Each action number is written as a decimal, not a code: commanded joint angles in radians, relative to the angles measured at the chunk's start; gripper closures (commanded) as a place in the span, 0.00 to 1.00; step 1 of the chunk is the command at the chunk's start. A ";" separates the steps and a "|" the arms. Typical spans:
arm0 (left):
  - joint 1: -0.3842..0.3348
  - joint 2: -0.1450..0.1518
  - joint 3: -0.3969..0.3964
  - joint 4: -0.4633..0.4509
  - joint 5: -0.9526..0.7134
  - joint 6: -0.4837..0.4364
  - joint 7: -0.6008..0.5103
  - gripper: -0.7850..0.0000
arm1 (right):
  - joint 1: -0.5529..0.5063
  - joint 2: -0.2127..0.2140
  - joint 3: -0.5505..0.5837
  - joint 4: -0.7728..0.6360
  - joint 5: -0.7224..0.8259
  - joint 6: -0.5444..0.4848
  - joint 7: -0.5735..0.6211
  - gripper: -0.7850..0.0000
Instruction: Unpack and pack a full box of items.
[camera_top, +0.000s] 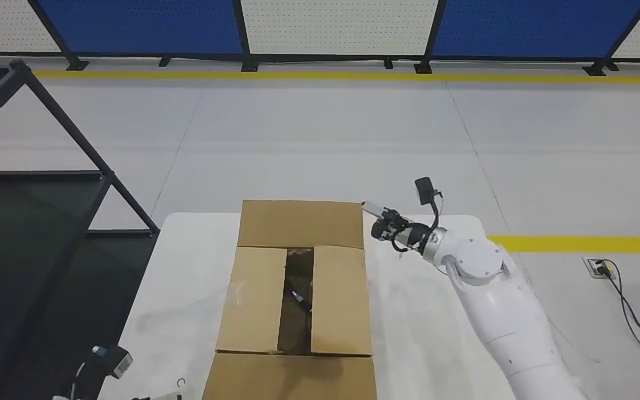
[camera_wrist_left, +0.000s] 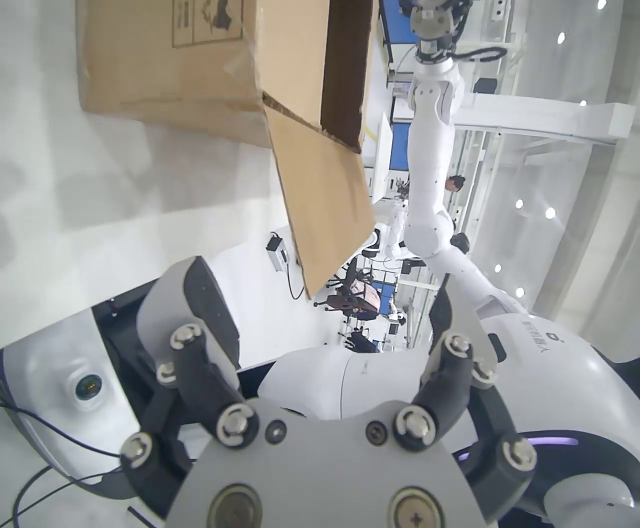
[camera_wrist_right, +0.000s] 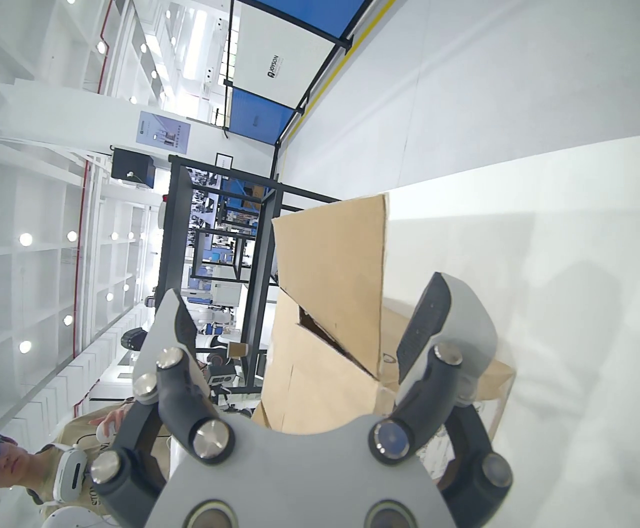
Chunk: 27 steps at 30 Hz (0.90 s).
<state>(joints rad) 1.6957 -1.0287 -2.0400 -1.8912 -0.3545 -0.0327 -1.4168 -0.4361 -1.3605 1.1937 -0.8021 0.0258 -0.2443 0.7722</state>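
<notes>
A large brown cardboard box (camera_top: 340, 300) sits upright on the white table (camera_top: 420, 330) — its two long flaps nearly shut, a dark slit between them — end flaps splayed outward.

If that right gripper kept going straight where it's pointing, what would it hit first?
Probably the raised flap of the cardboard box, standing straight ahead of the open right gripper; the gap between them is hard to judge.

White table (camera_top: 410, 320); cardboard box (camera_top: 340, 290) standing on it, flaps partly open, contents possibly dark item.
</notes>
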 joint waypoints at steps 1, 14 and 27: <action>-0.004 0.003 0.020 0.003 0.007 0.007 -0.007 0.00 | 0.031 -0.011 -0.024 0.059 0.012 -0.003 -0.002 0.00; -0.062 0.017 0.131 0.000 -0.027 0.043 0.008 0.00 | 0.155 -0.075 -0.065 0.324 0.242 -0.239 0.119 0.00; -0.070 0.022 0.108 -0.012 -0.180 0.031 0.087 0.00 | 0.183 -0.078 -0.057 0.326 0.290 -0.357 0.220 0.00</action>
<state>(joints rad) 1.6240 -1.0063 -1.9311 -1.8998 -0.5245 0.0029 -1.3403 -0.2531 -1.4386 1.1389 -0.4686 0.3186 -0.5974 0.9814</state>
